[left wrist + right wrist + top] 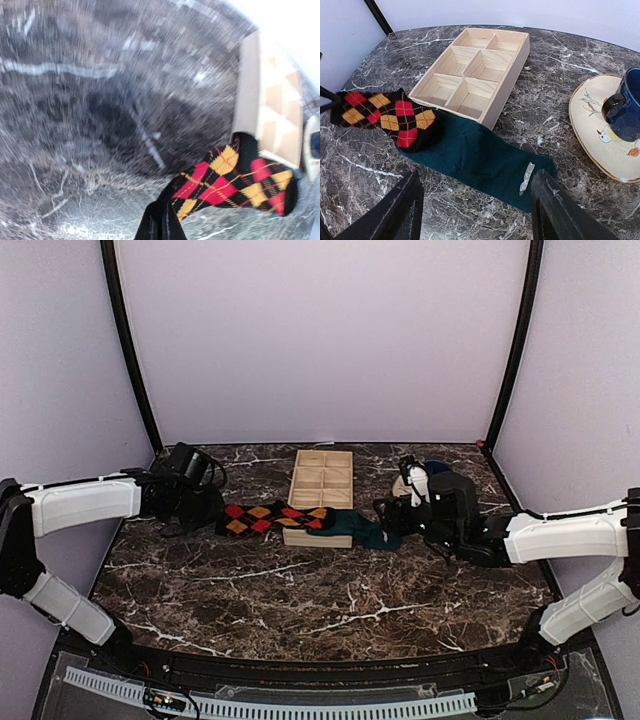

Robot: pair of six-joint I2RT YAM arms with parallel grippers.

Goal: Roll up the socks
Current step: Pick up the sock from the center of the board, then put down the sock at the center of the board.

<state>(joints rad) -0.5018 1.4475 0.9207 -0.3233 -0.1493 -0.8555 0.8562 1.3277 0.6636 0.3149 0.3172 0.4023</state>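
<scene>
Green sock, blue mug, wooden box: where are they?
green sock (pixel 475 157), right wrist view, middle of fabric.
blue mug (pixel 630 100), right wrist view, its side.
wooden box (pixel 510 80), right wrist view, outer side wall.

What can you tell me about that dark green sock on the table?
The teal green sock is soft, plain fabric, lying unrolled across the near end of the wooden tray and down onto the marble table. The argyle sock overlaps one end; a small white tag sits near the other. The open right gripper hovers over it, not gripping.
</scene>
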